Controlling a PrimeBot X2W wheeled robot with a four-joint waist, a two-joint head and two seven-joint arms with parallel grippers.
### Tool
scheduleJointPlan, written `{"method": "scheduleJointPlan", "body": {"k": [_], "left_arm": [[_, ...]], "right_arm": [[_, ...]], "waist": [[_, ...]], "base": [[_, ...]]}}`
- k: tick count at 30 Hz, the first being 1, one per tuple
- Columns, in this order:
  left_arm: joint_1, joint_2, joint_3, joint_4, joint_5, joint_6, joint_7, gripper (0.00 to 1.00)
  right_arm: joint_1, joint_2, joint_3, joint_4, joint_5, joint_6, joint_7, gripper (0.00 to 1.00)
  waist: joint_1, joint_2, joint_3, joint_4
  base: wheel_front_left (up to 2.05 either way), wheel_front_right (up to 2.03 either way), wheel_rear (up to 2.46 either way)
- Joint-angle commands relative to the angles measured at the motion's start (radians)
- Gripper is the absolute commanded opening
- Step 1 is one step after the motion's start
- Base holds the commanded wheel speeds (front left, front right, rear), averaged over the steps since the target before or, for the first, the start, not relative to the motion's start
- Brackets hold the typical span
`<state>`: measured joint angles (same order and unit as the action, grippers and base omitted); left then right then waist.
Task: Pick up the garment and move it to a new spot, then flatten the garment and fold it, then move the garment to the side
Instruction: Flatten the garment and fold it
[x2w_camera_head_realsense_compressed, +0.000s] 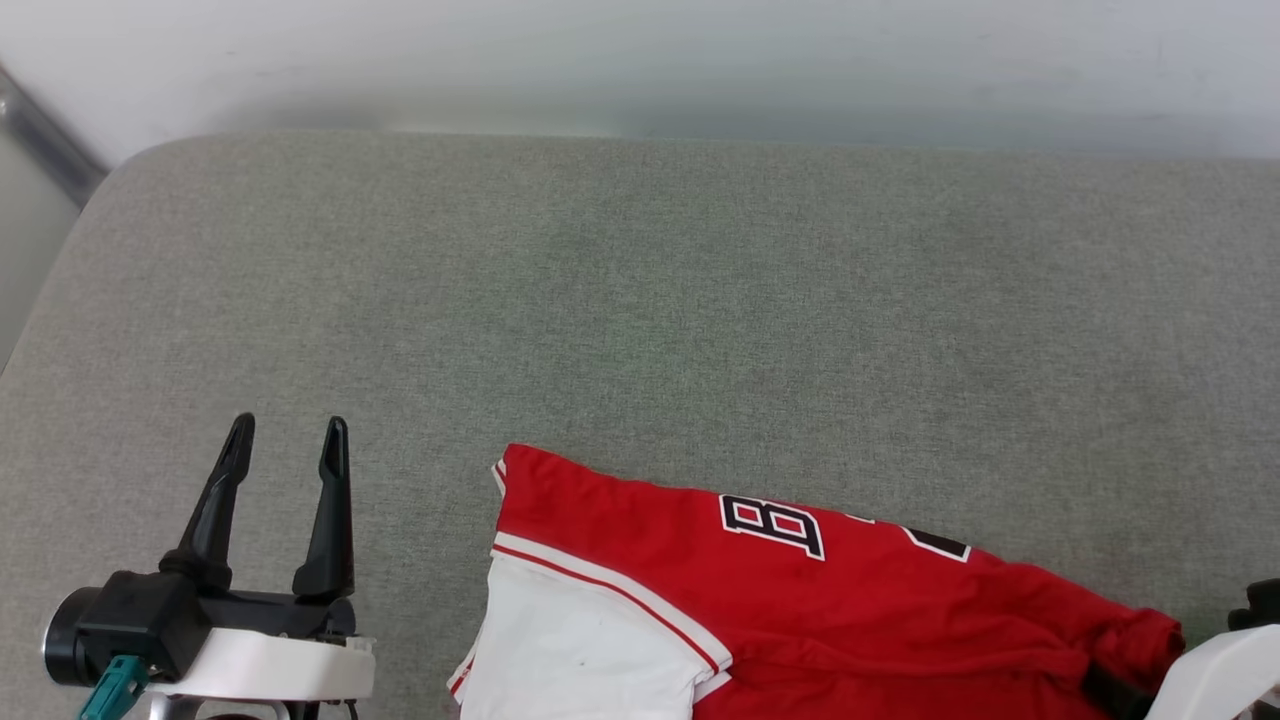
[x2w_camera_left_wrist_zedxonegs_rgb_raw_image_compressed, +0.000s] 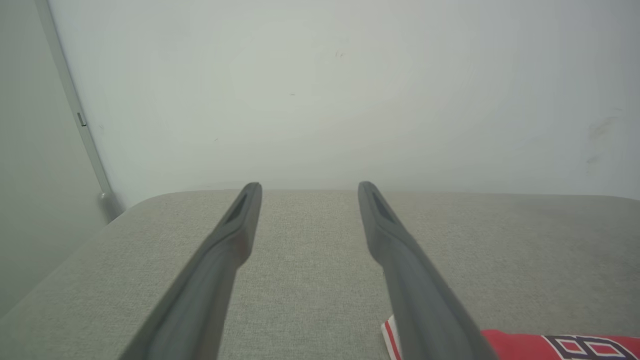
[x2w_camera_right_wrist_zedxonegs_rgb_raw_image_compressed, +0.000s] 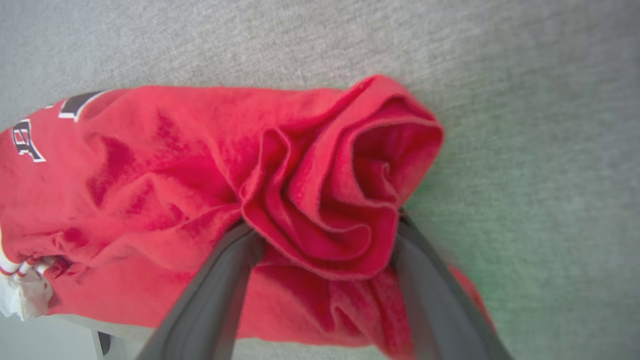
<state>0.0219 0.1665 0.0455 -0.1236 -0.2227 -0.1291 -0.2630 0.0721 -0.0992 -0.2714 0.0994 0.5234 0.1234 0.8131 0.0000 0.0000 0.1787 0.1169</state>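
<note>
The right end effector (x2w_camera_right_wrist_zedxonegs_rgb_raw_image_compressed: 320, 240) is closing on a bunch of the shirt (x2w_camera_head_realsense_compressed: 800, 600), lower right; the carry step has not begun. The left end effector (x2w_camera_head_realsense_compressed: 285, 450), lower left, is apart and holds nothing. Next it should lift.

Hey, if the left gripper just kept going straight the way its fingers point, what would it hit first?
Probably nothing nearby: the left gripper points over bare grey cushion toward the white wall. The garment lies beside its line.

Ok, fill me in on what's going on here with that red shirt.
The right gripper has bunched red cloth at one end of the garment between its fingers, with the shirt lying rumpled at the near edge of the grey cushion. Its white sleeve faces the left gripper, which hangs open beside it and holds nothing. No fold has been made yet.
</note>
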Motion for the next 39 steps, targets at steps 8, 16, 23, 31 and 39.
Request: {"method": "scheduleJointPlan", "body": {"k": [8, 16, 23, 31, 39], "left_arm": [[0.009, 0.006, 0.000, -0.004, -0.003, -0.001, -0.002, 1.00], [0.015, 0.016, -0.015, -0.001, 0.003, -0.001, -0.002, 1.00], [0.020, 0.023, -0.024, 0.004, 0.007, -0.001, -0.002, 1.00], [0.042, 0.019, -0.023, 0.012, 0.009, -0.001, -0.002, 1.00], [0.057, 0.012, -0.032, 0.013, 0.012, -0.001, -0.002, 1.00]], "right_arm": [[-0.004, 0.018, 0.022, 0.045, -0.028, 0.006, -0.059, 0.00], [-0.027, -0.057, -0.075, 0.035, -0.069, 0.005, -0.091, 0.00], [-0.073, -0.106, -0.179, 0.060, -0.145, 0.007, -0.131, 0.00], [-0.043, -0.078, -0.112, -0.034, -0.118, 0.007, -0.096, 0.00], [0.051, -0.017, 0.003, -0.252, -0.049, 0.007, 0.040, 0.00]], "waist": [[0.0000, 0.0000, -0.007, -0.013], [0.0000, 0.0000, -0.013, -0.024], [0.0000, 0.0000, -0.027, -0.033], [0.0000, 0.0000, -0.075, -0.047], [0.0000, 0.0000, -0.113, -0.047]], "base": [[0.00, 0.00, 0.00], [0.00, 0.00, 0.00], [0.00, 0.00, 0.00], [0.00, 0.00, 0.00], [0.00, 0.00, 0.00]]}}
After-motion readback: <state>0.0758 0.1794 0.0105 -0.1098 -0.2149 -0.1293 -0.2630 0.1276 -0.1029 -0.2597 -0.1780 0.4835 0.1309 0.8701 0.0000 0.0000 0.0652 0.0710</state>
